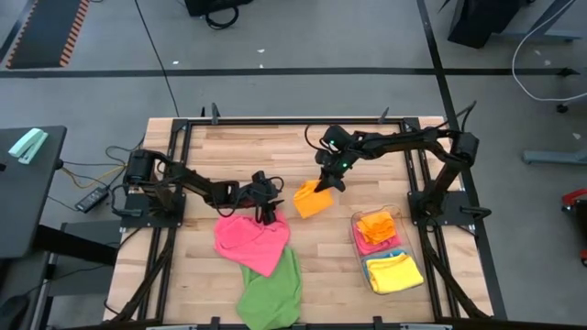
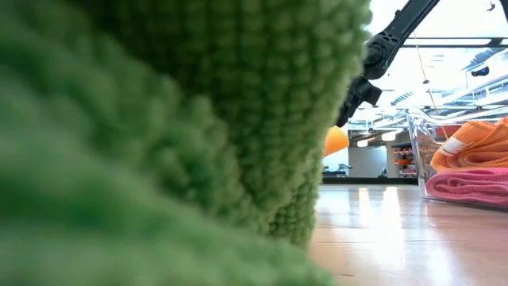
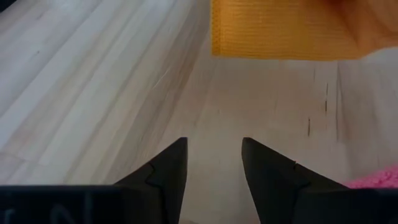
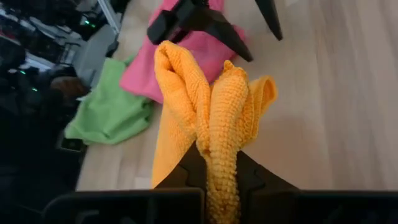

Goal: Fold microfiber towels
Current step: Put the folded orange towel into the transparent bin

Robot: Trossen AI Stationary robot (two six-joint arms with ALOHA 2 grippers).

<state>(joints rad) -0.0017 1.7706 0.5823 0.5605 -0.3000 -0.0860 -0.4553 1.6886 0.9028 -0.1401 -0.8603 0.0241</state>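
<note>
From above, I see my right gripper (image 1: 327,182) clamped on the orange towel (image 1: 313,201), which hangs at mid-table. My left gripper (image 1: 268,213) sits at the pink towel (image 1: 249,241), the green towel (image 1: 272,291) beside it. The clear bin (image 1: 356,240) holds folded towels. My left wrist view shows the fingers (image 3: 168,174) apart, empty. My right wrist view shows orange cloth (image 4: 214,124) pinched between the fingers.

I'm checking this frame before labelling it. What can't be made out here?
- Low view: the green towel sits against the lens, hiding most of the table and the left gripper.
- Left wrist view: the orange towel is cut off by the picture's edge.
- High view: the clear bin holds stacked towels; how many cannot be told.
</note>
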